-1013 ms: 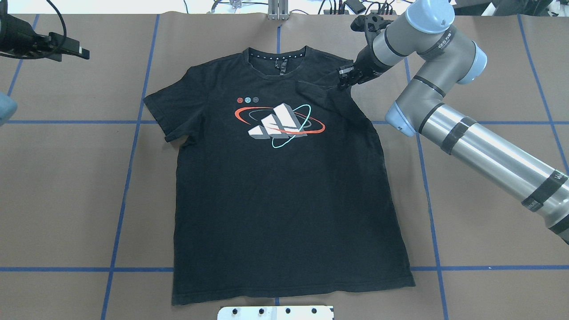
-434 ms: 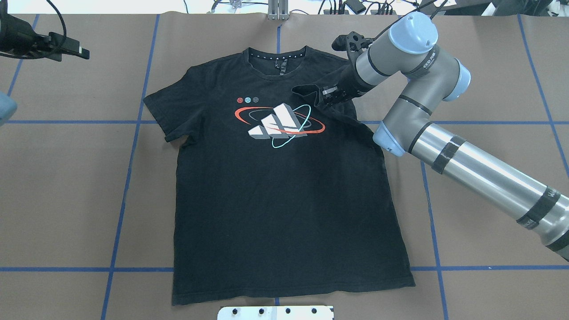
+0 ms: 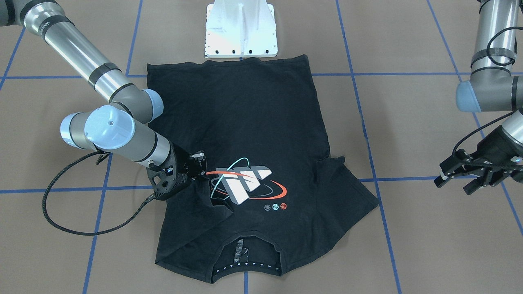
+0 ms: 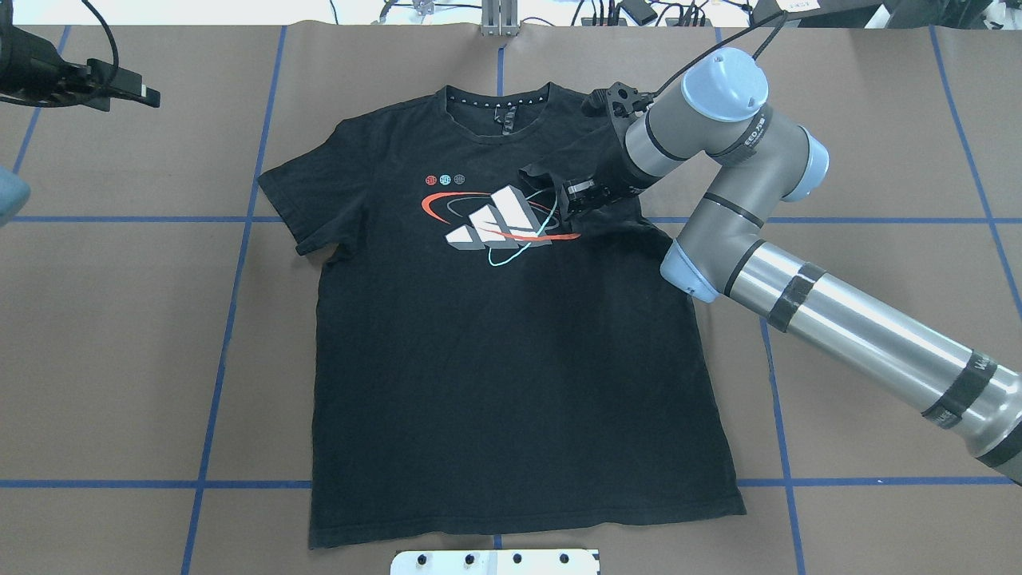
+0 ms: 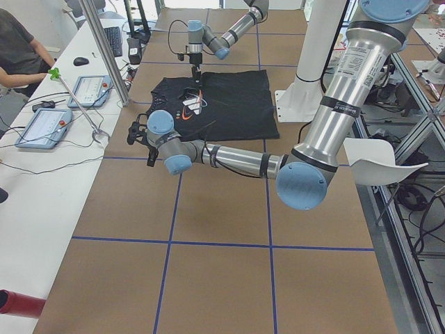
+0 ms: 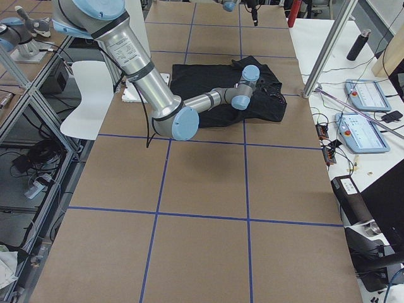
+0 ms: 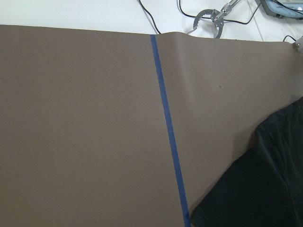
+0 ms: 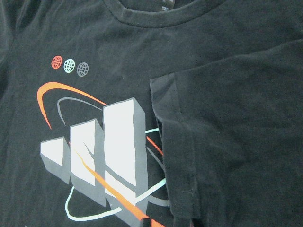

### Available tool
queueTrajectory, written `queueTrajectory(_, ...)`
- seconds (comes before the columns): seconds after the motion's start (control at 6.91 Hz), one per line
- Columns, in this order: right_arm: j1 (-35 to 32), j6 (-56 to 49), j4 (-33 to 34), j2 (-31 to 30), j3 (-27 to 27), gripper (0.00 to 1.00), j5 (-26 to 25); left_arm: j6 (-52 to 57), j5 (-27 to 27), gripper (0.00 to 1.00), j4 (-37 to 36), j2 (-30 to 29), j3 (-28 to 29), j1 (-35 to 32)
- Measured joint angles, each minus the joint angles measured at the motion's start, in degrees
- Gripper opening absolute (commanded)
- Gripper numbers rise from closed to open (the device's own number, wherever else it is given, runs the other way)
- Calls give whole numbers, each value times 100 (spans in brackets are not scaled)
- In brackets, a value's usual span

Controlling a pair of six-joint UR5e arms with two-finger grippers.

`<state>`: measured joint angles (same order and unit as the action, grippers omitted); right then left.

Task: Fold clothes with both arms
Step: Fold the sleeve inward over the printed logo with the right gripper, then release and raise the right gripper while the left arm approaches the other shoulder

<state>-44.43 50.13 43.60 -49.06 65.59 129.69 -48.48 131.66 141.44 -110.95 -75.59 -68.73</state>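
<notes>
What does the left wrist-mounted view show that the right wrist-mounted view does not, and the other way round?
Only the left wrist-mounted view shows the brown table cover, a blue tape line and, past the table's far edge, cables and a metal ring tool. Only the right wrist-mounted view shows the chest print, three small round marks, the collar and a sleeve folded in over the print's edge. Both show the black T-shirt: one corner in the left view, the whole frame in the right.
</notes>
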Motion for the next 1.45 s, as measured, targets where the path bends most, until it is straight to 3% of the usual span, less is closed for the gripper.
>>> queueTrajectory(0.43,74,80,54,-19,112,99,-1,-7,0,100,-2,3,0,0)
queueTrajectory(1.01,-260,937,93,67,314,99,303,-332,-18,100,147,-53,24,105)
queueTrajectory(1.16,-338,1018,88,66,346,99,281,-663,-120,100,391,-78,64,246)
queueTrajectory(1.45,-458,1119,80,53,379,99,161,-1157,-837,100,693,-266,240,827)
